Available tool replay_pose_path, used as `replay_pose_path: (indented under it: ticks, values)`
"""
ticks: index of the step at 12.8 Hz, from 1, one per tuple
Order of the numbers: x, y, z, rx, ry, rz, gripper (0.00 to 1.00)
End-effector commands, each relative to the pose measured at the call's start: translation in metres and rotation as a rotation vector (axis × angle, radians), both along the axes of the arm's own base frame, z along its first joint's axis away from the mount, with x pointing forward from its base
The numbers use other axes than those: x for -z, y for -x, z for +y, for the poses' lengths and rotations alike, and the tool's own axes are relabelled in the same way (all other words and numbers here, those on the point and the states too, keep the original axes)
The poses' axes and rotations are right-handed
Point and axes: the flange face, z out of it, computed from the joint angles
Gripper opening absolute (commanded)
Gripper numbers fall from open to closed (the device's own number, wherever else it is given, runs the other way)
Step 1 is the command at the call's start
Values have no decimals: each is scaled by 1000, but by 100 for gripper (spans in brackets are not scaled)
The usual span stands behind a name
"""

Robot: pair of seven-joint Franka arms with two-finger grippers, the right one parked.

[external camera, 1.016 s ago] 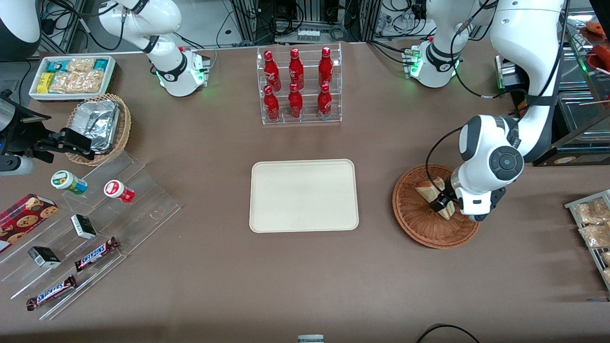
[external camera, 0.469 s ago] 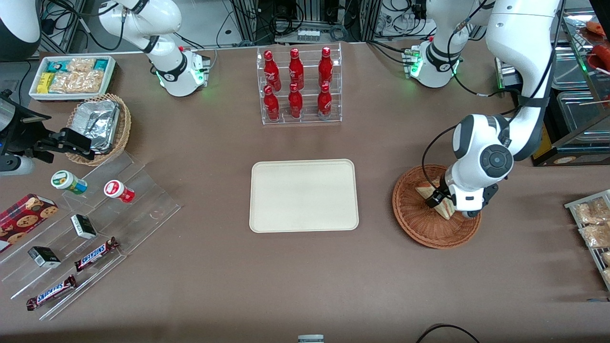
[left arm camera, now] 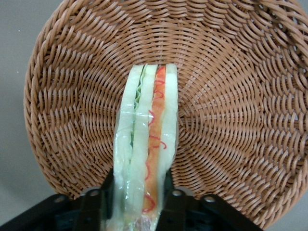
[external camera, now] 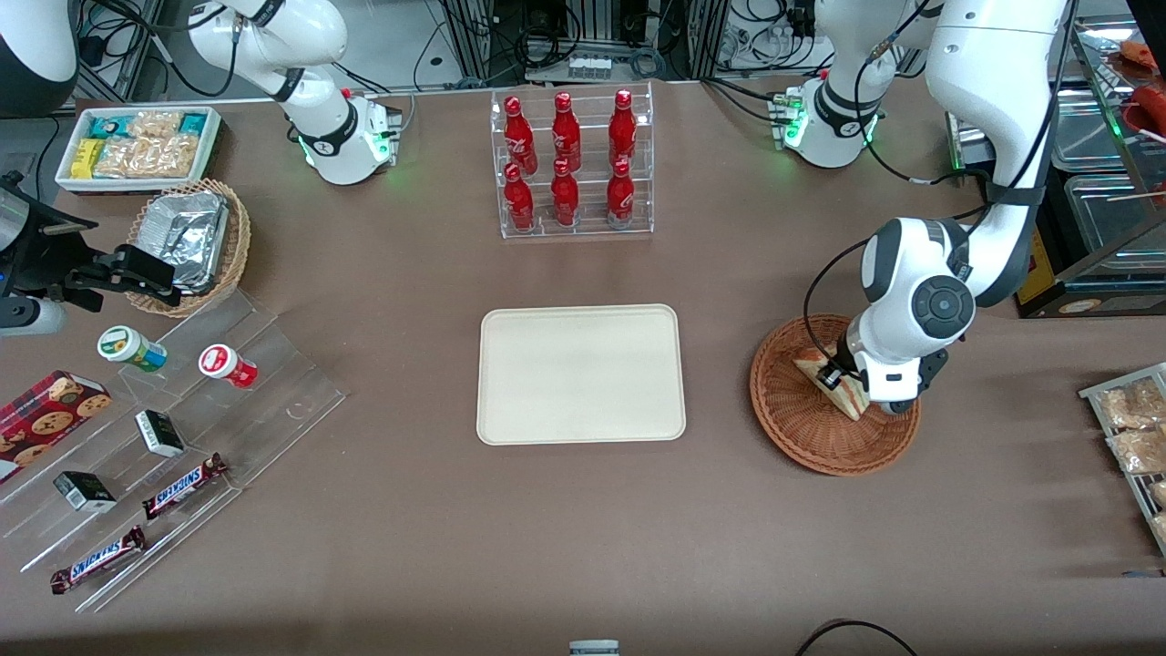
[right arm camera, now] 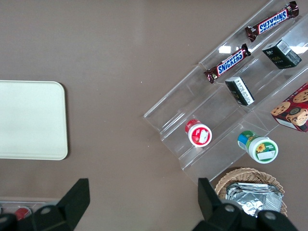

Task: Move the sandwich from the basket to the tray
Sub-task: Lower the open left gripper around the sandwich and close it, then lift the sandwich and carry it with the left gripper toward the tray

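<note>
The sandwich (external camera: 849, 398) is a wrapped white-bread wedge with red and green filling, standing on edge over the reddish-brown wicker basket (external camera: 802, 433). My left gripper (external camera: 833, 381) is shut on it, one black finger pressed against each bread face. In the left wrist view the sandwich (left arm camera: 144, 139) runs out from between the fingers (left arm camera: 169, 195) of the gripper (left arm camera: 137, 195) over the basket (left arm camera: 240, 96) floor. The cream tray (external camera: 580, 374) lies flat at the table's middle, beside the basket toward the parked arm's end, with nothing on it. The right wrist view shows the tray's end (right arm camera: 29, 120).
A clear rack of red bottles (external camera: 572, 164) stands farther from the front camera than the tray. A tan basket of foil containers (external camera: 189, 241), a white snack bin (external camera: 137, 146) and a stepped acrylic shelf (external camera: 273, 401) lie toward the parked arm's end. A rack of packets (external camera: 1134, 428) sits at the working arm's end.
The gripper, shut on the sandwich, has come down a little and closed from wide open, while the sandwich has stayed in place over the basket.
</note>
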Motion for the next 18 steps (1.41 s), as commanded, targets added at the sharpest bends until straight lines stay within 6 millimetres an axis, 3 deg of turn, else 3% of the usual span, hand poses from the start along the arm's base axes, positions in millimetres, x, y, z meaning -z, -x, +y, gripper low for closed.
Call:
replay_pose_path:
  ticks: [1, 7, 11, 12, 18]
  values:
    - [-8, 3, -2, 32, -47, -7, 0]
    - [-96, -34, -11, 104, -76, 54, 0]
    - [-152, -53, -65, 117, 14, -25, 0]
    - [-158, -56, -71, 122, 27, -36, 0]
    - [-143, -53, -197, 319, 37, -67, 0]
